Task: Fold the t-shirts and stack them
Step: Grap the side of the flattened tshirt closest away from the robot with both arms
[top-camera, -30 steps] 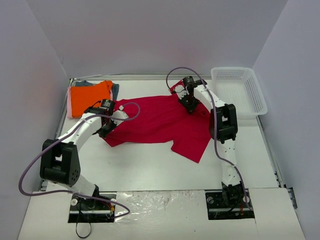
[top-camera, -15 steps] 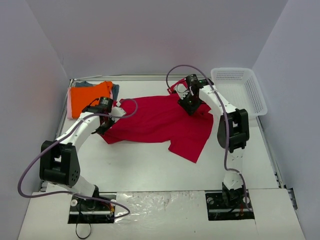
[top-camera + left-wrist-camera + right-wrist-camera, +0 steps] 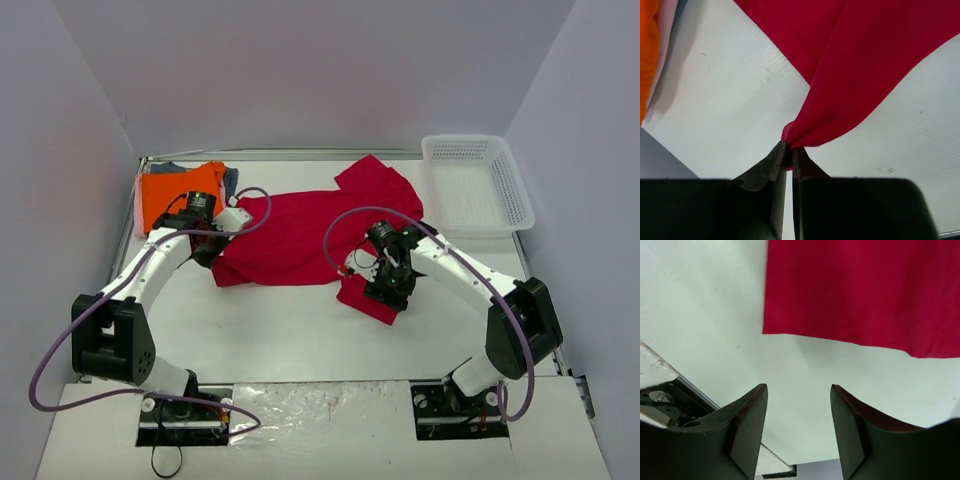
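Left gripper (image 3: 789, 150), jaws pressed together on a corner of the crimson t-shirt (image 3: 300, 225); right gripper (image 3: 797, 390), jaws parted and holding nothing, poised above the table just off that shirt's hem. The crimson t-shirt lies spread just left of the white basket (image 3: 512, 180), the folded orange t-shirt (image 3: 178, 192) farther left of the basket

Bright, even light, soft shadows (mild glare at the near edge).
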{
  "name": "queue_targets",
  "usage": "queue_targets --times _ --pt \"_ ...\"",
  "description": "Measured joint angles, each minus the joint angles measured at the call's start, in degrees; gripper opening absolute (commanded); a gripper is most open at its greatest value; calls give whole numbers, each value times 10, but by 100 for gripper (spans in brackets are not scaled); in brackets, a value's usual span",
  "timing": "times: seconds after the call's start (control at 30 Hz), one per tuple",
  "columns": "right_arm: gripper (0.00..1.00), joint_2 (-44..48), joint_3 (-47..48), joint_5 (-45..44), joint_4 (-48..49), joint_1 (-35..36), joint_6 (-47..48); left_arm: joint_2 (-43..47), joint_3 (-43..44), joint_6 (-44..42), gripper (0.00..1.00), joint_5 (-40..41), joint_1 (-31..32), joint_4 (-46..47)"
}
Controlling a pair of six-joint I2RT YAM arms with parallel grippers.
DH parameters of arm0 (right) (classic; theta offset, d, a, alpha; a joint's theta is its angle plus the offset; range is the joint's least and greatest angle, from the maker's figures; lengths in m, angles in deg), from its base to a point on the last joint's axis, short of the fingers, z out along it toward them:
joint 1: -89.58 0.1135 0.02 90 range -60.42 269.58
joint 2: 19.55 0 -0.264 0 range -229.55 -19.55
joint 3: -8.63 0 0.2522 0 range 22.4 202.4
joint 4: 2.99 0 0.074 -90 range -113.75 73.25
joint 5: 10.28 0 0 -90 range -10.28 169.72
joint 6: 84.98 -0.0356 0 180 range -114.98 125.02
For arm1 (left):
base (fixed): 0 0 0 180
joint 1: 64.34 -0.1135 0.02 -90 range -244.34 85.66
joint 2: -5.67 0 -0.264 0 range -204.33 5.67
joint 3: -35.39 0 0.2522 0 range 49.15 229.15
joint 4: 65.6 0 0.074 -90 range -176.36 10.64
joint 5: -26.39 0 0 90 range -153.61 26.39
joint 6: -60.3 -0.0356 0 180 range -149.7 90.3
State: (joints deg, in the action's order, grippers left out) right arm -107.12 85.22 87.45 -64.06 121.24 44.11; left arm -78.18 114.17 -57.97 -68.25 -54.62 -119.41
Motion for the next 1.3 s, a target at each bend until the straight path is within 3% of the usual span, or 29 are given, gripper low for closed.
queue_targets --times 0.13,0.33,0.93,1.2,1.3 --pt "55 30 -31 -5 -9 34 -2 0 -12 3 2 -27 0 4" --pt "57 31 -58 -9 -3 66 -10 0 -25 5 2 -35 -1 5" --pt "59 -87 -60 -22 68 78 -28 55 -41 5 2 -46 -1 5" --pt "56 -120 -60 -27 88 78 -31 67 -43 6 2 -55 -1 6" --pt "43 -120 -61 -31 90 78 -30 67 -48 7 2 -56 -2 5"
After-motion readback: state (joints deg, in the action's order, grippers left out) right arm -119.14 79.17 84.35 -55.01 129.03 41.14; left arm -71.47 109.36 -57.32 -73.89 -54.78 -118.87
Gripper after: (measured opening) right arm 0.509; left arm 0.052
